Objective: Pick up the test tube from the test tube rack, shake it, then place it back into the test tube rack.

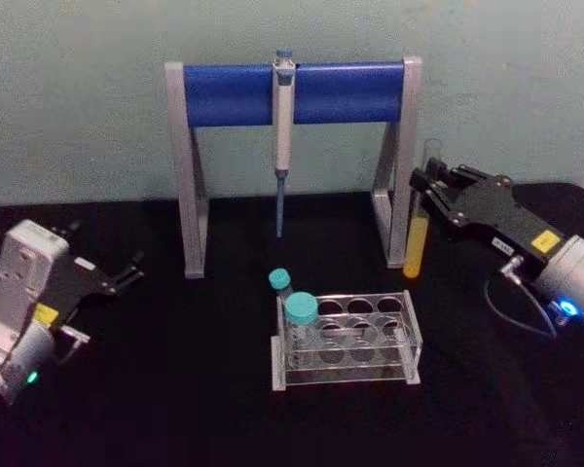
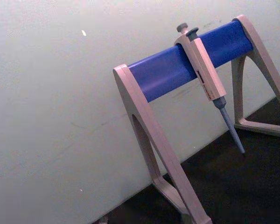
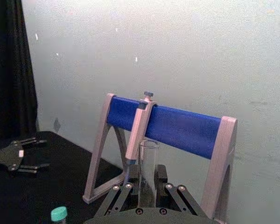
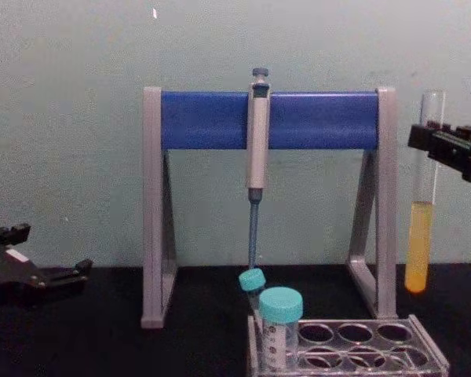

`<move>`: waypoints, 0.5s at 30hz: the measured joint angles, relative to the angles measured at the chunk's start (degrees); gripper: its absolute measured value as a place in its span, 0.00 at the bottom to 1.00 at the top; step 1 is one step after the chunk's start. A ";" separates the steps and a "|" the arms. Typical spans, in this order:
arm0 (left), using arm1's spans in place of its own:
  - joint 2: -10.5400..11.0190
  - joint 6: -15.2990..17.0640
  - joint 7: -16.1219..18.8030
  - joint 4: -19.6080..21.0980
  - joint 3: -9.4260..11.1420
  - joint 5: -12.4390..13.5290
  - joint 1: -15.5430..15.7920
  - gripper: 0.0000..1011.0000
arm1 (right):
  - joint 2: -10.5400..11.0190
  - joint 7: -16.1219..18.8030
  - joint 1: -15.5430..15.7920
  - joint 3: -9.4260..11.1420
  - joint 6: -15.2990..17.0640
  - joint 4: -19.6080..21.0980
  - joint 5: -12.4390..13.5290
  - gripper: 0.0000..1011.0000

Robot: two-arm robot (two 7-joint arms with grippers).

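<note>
The test tube (image 1: 418,238) hangs upright in the air with yellow-orange liquid in its lower part, to the right of and behind the test tube rack (image 1: 410,336). My right gripper (image 1: 427,191) is shut on the tube's upper part. In the chest view the test tube (image 4: 420,243) floats well above the table, beside the stand's right leg, with the right gripper (image 4: 433,146) coming in from the right edge. The right wrist view looks along the clear test tube (image 3: 148,172) clamped between the fingers. My left gripper (image 1: 132,270) rests open at the far left, holding nothing.
Two teal-capped tubes (image 1: 301,313) stand in the rack's left end; its other holes are free. Behind it rises the grey-and-blue pipette stand (image 1: 224,93) with a pipette (image 1: 283,117) hanging from the bar. A pale wall closes the back of the black table.
</note>
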State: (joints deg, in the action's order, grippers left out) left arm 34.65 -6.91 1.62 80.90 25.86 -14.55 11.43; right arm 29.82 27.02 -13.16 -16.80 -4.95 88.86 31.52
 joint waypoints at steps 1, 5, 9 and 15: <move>0.00 0.00 0.00 0.00 0.00 0.00 0.00 0.99 | -0.31 0.01 -0.29 0.02 -0.04 -0.34 -0.21 0.23; 0.00 0.00 0.00 0.00 0.00 0.00 0.00 0.99 | -1.04 0.32 -1.01 0.03 -0.26 -1.21 -0.73 0.23; 0.00 0.00 0.00 0.00 0.00 0.01 0.00 0.99 | -1.66 0.99 -1.80 -0.12 -0.48 -2.09 -1.07 0.23; 0.00 0.00 0.00 0.00 0.00 0.00 0.00 0.99 | -2.25 2.73 -2.93 -0.71 -0.91 -2.80 -1.24 0.23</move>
State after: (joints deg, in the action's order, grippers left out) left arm 34.65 -6.91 1.62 80.90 25.86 -14.55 11.43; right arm 27.57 29.75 -16.09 -17.51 -5.87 86.07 30.28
